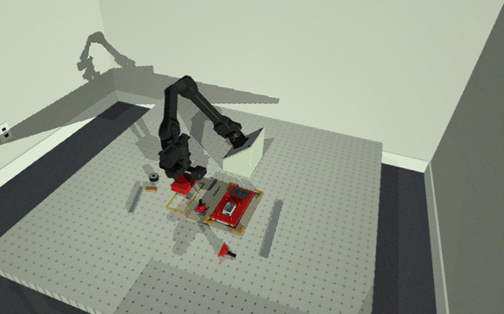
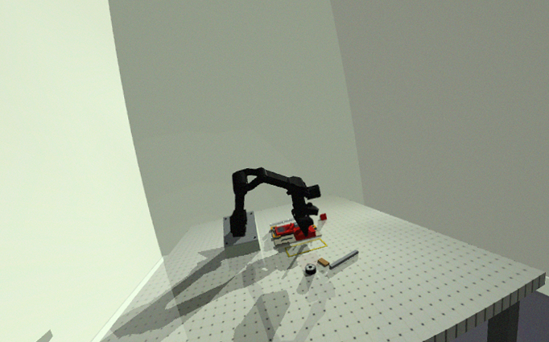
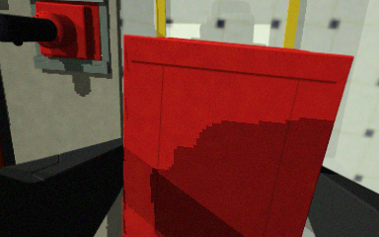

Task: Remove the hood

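1. Hood [image 3: 232,138]: a flat red panel with thin scored lines near its edges, filling most of the wrist view, its lower part in shadow.
2. The tool [image 1: 186,178] is pinching the hood by its two long sides (one dark finger [image 3: 59,188] shows at lower left, the other at lower right).
3. In the top view the hood [image 1: 182,183] hangs above the table [image 1: 312,192], over the near corner of the marked area [image 1: 181,202], a rectangle outlined in yellow; whether it lies fully within that outline I cannot tell.
4. The toy car [image 1: 232,207] sits just beside the marked area on a grey plate with orange corner brackets, its red body showing a pale block in the middle.
5. A small red-and-black part [image 1: 202,207] stands between the marked area and the car (the wrist view shows it at upper left on a grey base).
6. Elsewhere on the table:
   - a black wheel [image 2: 310,269], a small brown block [image 2: 323,262] and a grey bar [image 2: 344,259] lie close together;
   - a second grey bar [image 1: 271,227] lies on the car's far side;
   - another small red piece [image 1: 227,251] lies apart from the plate.
7. The arm's base stands on a grey block [image 2: 241,240].
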